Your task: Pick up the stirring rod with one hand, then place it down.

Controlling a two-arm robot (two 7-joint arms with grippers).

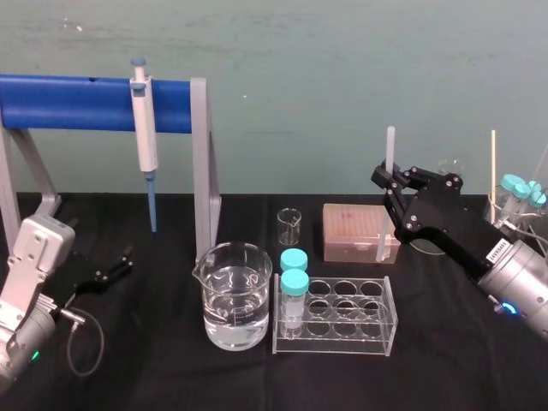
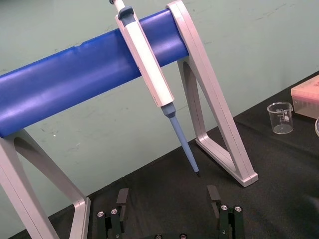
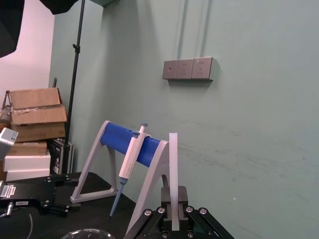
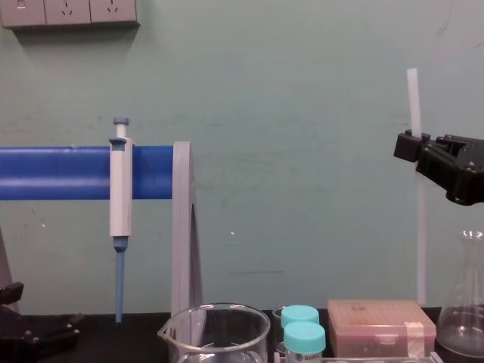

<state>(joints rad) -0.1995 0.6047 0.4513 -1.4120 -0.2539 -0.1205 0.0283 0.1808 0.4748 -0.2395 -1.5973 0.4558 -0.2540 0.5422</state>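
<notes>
I am holding the stirring rod (image 1: 390,145) in my right gripper (image 1: 391,181). Its fingers are pressing together on the rod from both sides, a little below the upper end, so most of the length is hanging under my grip. The rod is standing almost upright over the right side of the black table (image 1: 445,360). In the head view its lower part is crossing in front of the pink tip box (image 1: 355,227), and I cannot tell if the lower end is touching anything. In the chest view the stirring rod (image 4: 413,94) is rising above my right gripper (image 4: 416,147) and is running down beside a glass flask (image 4: 465,302) to the level of the box top. In my right wrist view the stirring rod (image 3: 173,164) is sticking straight up out of my right gripper (image 3: 173,201). My left gripper (image 1: 124,261) is lying low at the left side of the table, well apart from the rod. In the left wrist view the left gripper (image 2: 168,196) is holding its fingers wide apart with nothing between them, and is facing the pipette (image 2: 147,59) that is hanging on the blue stand (image 2: 75,84). Between my two arms a large beaker (image 1: 233,300) of clear liquid is standing just beside the tube rack (image 1: 334,344), and a small beaker (image 1: 289,227) is standing behind them.
</notes>
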